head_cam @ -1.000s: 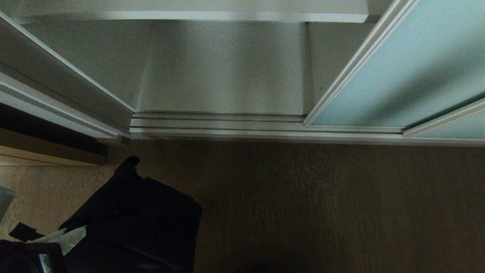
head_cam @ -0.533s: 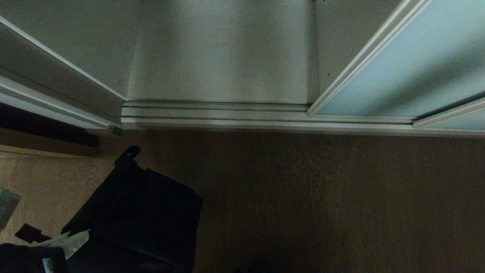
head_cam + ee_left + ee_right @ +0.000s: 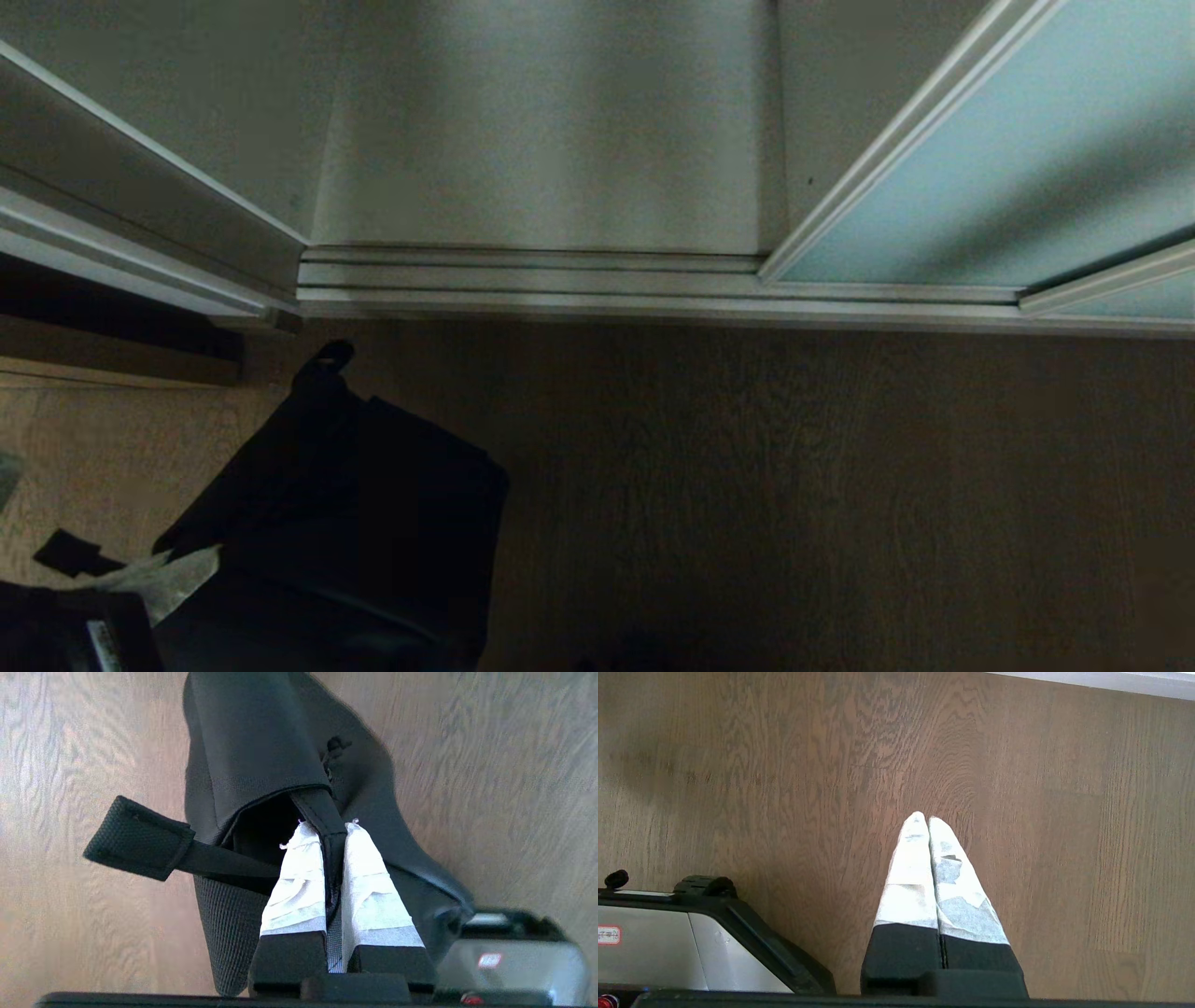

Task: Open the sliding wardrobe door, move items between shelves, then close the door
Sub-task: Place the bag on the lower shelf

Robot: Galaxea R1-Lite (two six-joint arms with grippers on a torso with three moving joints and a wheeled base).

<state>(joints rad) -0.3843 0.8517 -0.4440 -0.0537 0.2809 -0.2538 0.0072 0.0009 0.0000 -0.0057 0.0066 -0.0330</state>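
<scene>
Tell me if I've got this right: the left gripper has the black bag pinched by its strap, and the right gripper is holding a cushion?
Not quite. The left gripper does pinch the black bag by a strap, but the right gripper holds nothing: the right wrist view shows it shut and empty above the wood floor. No cushion is in view.

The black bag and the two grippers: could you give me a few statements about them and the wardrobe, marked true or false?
1. The left gripper is clamped on a strap of the black bag. True.
2. The bag lies on a wardrobe shelf. False: it hangs from the gripper over the wood floor.
3. The right gripper holds a cushion. False: it is shut on nothing.
4. The aqua door is slid to the right, leaving the compartment open. True.
</scene>
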